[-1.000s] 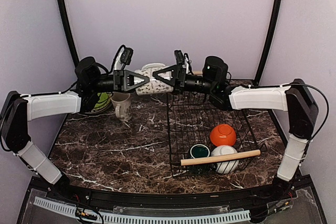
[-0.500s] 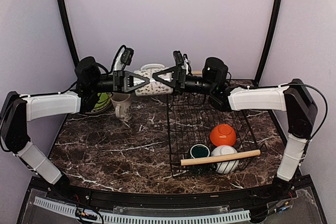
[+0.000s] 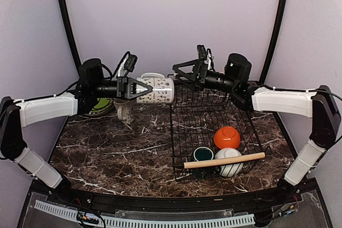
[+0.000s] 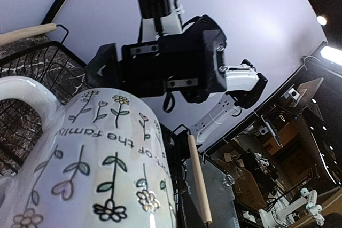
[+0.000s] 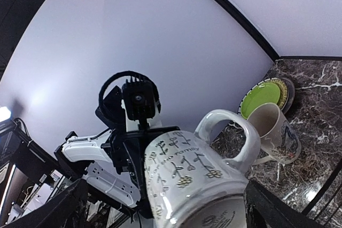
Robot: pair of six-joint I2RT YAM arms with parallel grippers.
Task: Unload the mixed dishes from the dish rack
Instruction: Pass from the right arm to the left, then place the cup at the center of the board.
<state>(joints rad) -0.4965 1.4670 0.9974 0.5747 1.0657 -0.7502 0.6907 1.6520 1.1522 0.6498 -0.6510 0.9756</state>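
— Mug in the air! The patterned mug point(image 3: 163, 92) hangs on its side above the table point(image 3: 117, 148), just off the far left corner of the dish rack point(image 3: 172, 132), with its handle loop turned toward the back wall.

— And only one holder. The left gripper point(image 3: 148, 88) is clamped on the end nearest its wrist, the rim end as far as I can tell. The right gripper point(image 3: 176, 72) stands a little apart over the rack's far edge, jaws spread wide and holding nothing.

— Glazed ceramic, so I'd call it stiff, slick and easy to chip. Fair weight for a pinch, too.

— Agreed. Lying sideways, the body levers out past the fingers, and a jolt could let it rotate or slide. I'd want the pads square across the wall, or hooked through the handle.

— Landing spot?

— Near the cream mug point(image 3: 124, 109) and the lime-green plate point(image 3: 101, 103), I'd guess. Gently, though: that marbled top looks hard.

— In the rack: orange bowl point(image 3: 226, 137), white bowl point(image 3: 231, 170), small dark green cup point(image 3: 203, 154).
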